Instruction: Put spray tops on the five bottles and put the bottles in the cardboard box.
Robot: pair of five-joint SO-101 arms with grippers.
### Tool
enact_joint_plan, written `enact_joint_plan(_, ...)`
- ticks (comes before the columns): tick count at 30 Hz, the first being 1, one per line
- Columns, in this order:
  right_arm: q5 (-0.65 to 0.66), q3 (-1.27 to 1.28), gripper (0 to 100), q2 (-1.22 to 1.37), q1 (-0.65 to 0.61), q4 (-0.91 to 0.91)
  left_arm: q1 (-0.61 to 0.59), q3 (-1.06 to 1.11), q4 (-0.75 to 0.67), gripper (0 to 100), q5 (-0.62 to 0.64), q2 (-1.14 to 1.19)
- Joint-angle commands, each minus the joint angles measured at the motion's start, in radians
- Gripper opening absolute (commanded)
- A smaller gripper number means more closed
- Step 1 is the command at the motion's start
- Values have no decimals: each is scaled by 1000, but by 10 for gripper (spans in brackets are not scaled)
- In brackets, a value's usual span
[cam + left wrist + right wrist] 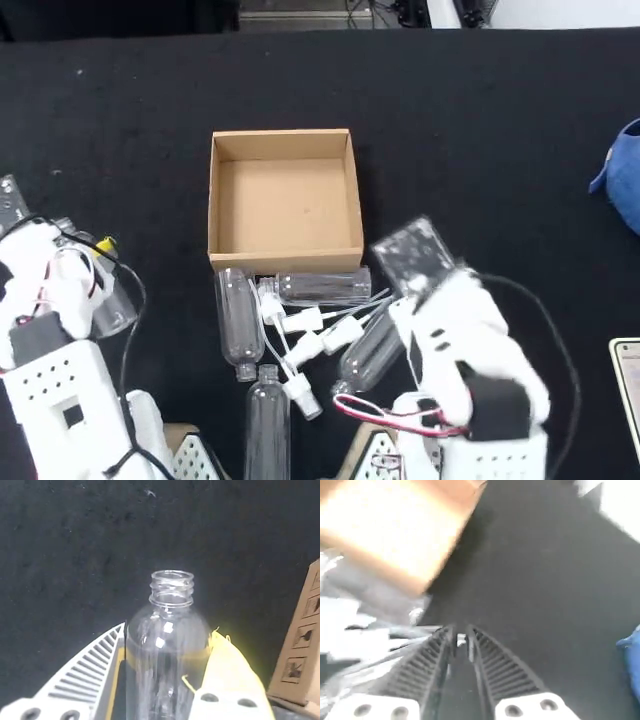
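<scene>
Left gripper (170,631) clamped an uncapped bottle (171,587), neck projecting forward; right gripper (460,630) was closed, cardboard box (395,535) ahead.

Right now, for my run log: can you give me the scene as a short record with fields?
cardboard box: open, nothing inside
left gripper: shut on a bottle, neck bare, no spray top
lying bottles: four, on the table in front of the box
spray tops: several lie among the lying bottles
right gripper: above the table, beside the box
</scene>
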Motion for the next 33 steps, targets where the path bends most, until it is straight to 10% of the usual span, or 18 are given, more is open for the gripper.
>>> enact_joint_plan(1,3,-183,109,239,-216,117,7,2,-20,29,43,-61)
enact_joint_plan(12,-196,-114,129,659,-692,-94,-50,53,8,29,98,-167)
enact_joint_plan(26,141,-134,149,837,-740,-14,-108,47,9,29,146,-172)
enact_joint_plan(33,-81,-88,145,746,-738,-8,-110,48,6,29,147,-170)
